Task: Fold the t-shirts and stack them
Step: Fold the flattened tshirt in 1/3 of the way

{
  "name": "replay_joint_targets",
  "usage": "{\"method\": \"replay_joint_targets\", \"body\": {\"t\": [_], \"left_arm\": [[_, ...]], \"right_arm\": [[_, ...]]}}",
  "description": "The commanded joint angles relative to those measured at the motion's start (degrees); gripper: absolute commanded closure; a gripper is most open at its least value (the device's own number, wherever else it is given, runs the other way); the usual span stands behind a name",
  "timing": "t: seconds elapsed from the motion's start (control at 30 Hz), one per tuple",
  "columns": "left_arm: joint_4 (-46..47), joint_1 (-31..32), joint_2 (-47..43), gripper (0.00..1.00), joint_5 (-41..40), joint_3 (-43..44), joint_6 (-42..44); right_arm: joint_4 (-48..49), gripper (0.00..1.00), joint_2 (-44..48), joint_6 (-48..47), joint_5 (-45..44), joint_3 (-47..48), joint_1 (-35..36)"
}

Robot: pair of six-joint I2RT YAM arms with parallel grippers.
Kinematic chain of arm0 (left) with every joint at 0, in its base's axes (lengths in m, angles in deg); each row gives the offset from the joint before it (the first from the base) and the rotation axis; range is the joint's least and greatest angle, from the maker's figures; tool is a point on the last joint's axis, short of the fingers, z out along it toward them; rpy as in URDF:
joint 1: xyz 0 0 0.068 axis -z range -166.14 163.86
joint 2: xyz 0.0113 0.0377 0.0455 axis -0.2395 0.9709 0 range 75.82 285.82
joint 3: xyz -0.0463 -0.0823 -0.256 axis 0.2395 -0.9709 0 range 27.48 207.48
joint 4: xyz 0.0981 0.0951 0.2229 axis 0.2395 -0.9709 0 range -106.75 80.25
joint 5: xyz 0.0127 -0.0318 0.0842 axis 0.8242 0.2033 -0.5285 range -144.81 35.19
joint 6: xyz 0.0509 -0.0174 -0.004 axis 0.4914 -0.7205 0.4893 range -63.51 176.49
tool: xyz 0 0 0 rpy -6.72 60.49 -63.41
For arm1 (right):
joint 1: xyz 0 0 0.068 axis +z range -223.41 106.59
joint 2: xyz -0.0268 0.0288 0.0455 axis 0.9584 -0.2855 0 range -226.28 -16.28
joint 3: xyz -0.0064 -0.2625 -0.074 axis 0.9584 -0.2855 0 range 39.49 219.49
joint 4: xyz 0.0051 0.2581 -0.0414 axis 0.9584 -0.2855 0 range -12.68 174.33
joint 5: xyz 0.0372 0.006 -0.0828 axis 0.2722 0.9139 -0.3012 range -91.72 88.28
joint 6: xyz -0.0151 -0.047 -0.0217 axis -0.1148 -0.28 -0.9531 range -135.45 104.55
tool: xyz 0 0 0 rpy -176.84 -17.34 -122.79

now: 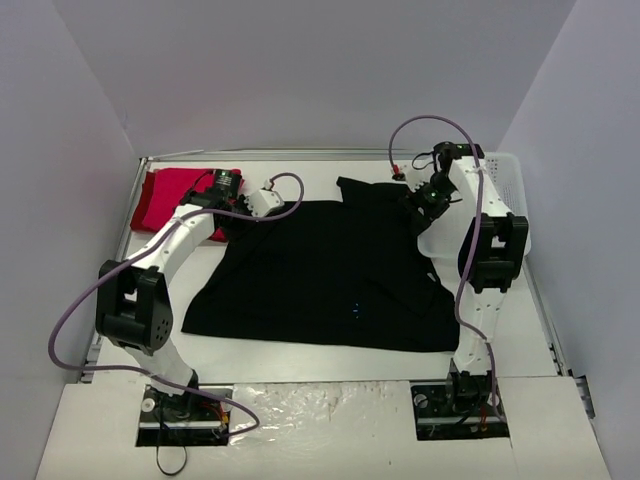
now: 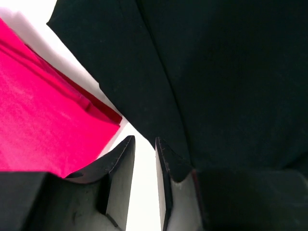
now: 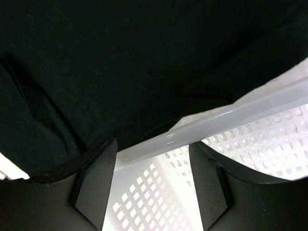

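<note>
Surface (image 1: 300, 372), white and walled in by pale panels, carries everything. Most of its middle is covered by the black t-shirt (image 1: 330, 275), spread flat with its hem toward the arm bases. Its far right corner lies beside the white mesh basket (image 1: 508, 205), which stands at the far right edge. At the far left corner lies the red t-shirt (image 1: 165, 195), folded into a compact block, just beside the black one's far left edge; a strip of bare white shows between the two in the left wrist view.

Both arms reach to the far side of the black shirt. The right tool (image 3: 153, 143) hangs above the basket rim where the black cloth lies beside it, its jaws standing wide with nothing between them. The left tool (image 2: 144, 140) sits low over the gap between the two shirts, its jaws set narrow and holding nothing. A tiny blue mark (image 1: 356, 309) shows near the hem.
</note>
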Motion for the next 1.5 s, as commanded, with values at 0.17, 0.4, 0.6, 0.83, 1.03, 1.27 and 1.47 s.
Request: {"method": "replay_joint_targets", "body": {"t": [0.17,0.4,0.6,0.83,1.03,1.27,1.47], "left_arm": [[2.4,0.0,-2.2,0.78,-2.4,-1.7,0.2],[2.8,0.0,-5.3,0.78,-3.5,-4.8,0.8],[3.0,0.1,-10.0,0.78,-2.6,-8.3,0.2],[2.7,0.1,-14.2,0.78,-3.5,-12.2,-0.3],[2.5,0.1,-16.6,0.78,-4.2,-14.6,-0.6],[1.8,0.1,-17.8,0.78,-4.1,-15.0,-1.0],[1.7,0.1,-17.8,0.78,-3.6,-15.4,-1.4]], "right_arm": [[0.0,0.38,3.8,1.1,-1.4,-4.6,0.8],[3.3,0.35,6.1,3.3,-7.7,-9.8,-1.0],[5.8,0.6,7.7,5.7,-9.4,-11.5,-3.5],[7.5,0.78,6.8,8.8,-9.3,-8.0,-4.1],[9.1,0.88,5.6,11.3,-8.1,-6.7,-4.1],[11.2,1.0,5.8,15.1,-8.5,-7.6,-4.1],[13.8,1.0,7.6,18.9,-9.9,-11.9,-3.9]]}}
